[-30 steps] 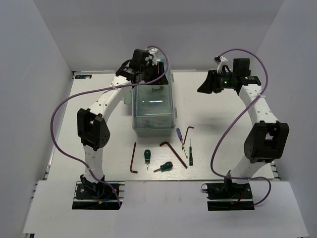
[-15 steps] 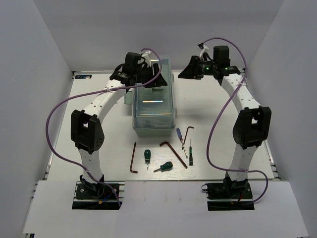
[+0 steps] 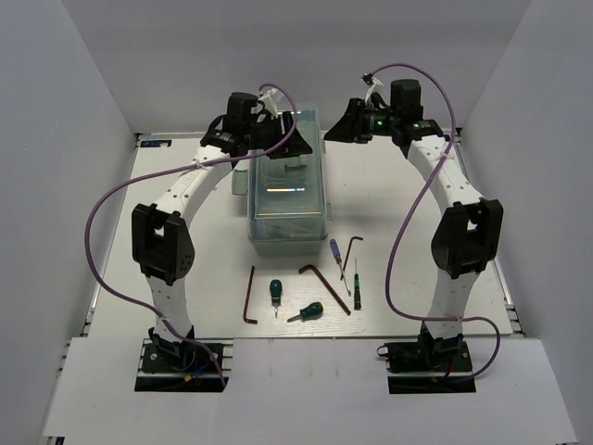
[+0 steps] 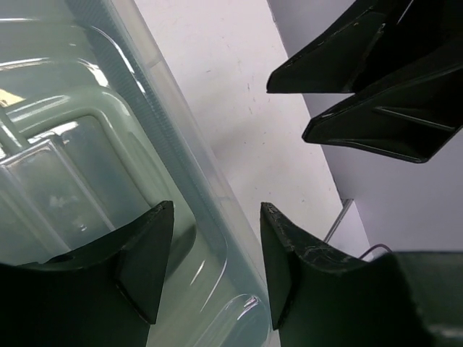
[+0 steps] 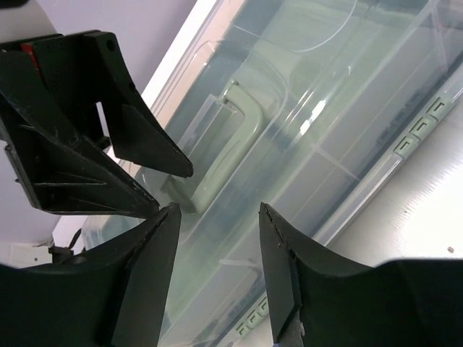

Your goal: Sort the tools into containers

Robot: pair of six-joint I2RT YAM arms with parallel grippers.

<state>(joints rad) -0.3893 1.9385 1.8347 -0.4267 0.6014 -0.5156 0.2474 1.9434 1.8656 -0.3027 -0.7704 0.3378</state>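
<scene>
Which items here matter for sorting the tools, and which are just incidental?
Part of the job:
toolbox, lid shut
three hex keys
two green-handled screwdrivers
blue precision screwdriver
second thin screwdriver

Incidental:
purple cables on the arms
small dark label at the far left corner

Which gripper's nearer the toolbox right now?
Left. The left gripper is over the far end of the toolbox; the right gripper is off its far-right corner, above the table.
</scene>
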